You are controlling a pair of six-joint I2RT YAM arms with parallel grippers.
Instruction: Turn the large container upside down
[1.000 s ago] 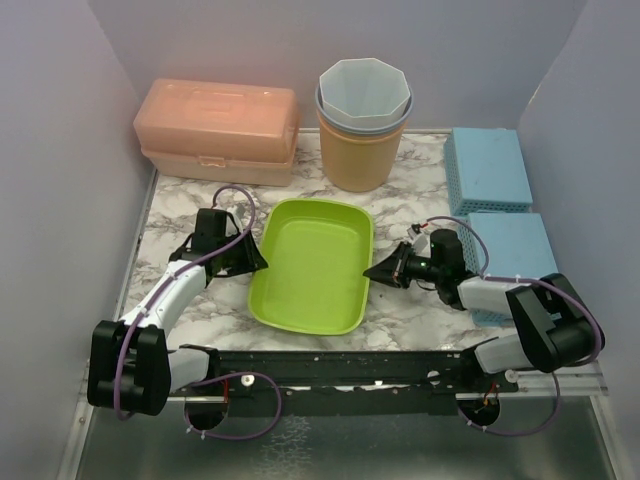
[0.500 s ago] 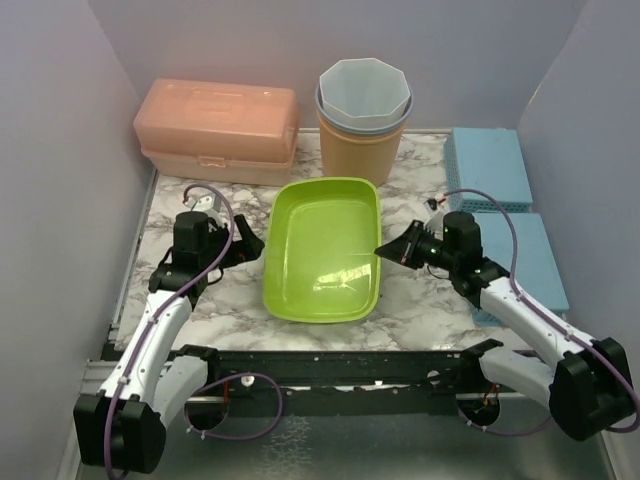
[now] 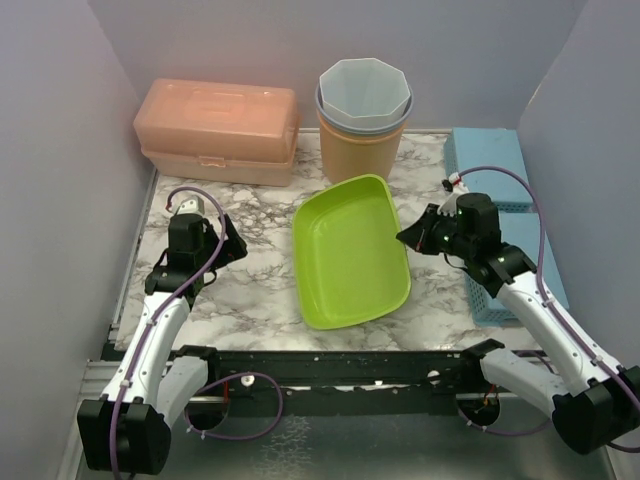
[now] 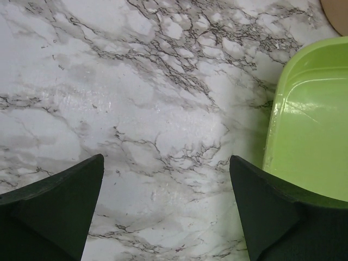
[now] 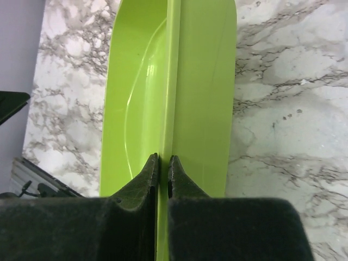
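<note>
Marble table (image 3: 255, 300), grey walls round it. Tub (image 3: 350, 260) at frame centre, long axis top-to-bottom, tipped w/ right rim raised and cavity facing left. R gripper (image 3: 405, 238) is pinched onto that right rim, upper-mid part, so it's the nearer arm. L gripper (image 3: 226, 247) has jaws wide, empty, over bare marble left of tub, apart from it. Flip prob. rolls leftward over low left edge, where there's room. Bins (image 3: 363, 110) near tub's top end, baskets (image 3: 495, 165) at right: tight.

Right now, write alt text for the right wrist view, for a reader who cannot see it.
The right gripper is shut on the rim of the lime green container, which is seen edge-on and tilted over the marble table.
</note>
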